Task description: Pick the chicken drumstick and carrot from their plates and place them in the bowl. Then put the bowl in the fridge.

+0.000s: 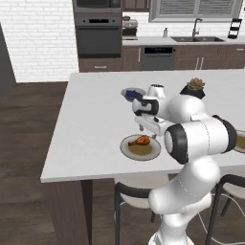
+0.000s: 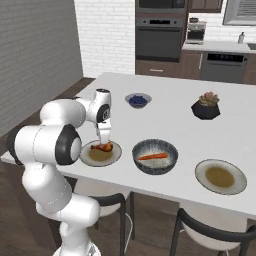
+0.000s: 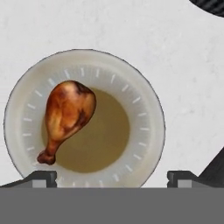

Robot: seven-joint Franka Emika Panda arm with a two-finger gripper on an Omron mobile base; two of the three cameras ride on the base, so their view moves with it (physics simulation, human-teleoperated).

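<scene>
The chicken drumstick lies on the left half of its plate, bone end toward the rim. My gripper hangs open just above that plate, touching nothing. From the base, the gripper stands over the drumstick near the counter's front edge. The carrot lies inside the ribbed dark bowl, right of the drumstick's plate. A second plate sits empty further right. A tall dark grey block at the far left could be the fridge; I cannot tell.
A small bowl of blue berries and a black plant pot stand further back on the white counter. Dark stools are tucked under its front edge. A wall oven and sink cabinets line the back wall.
</scene>
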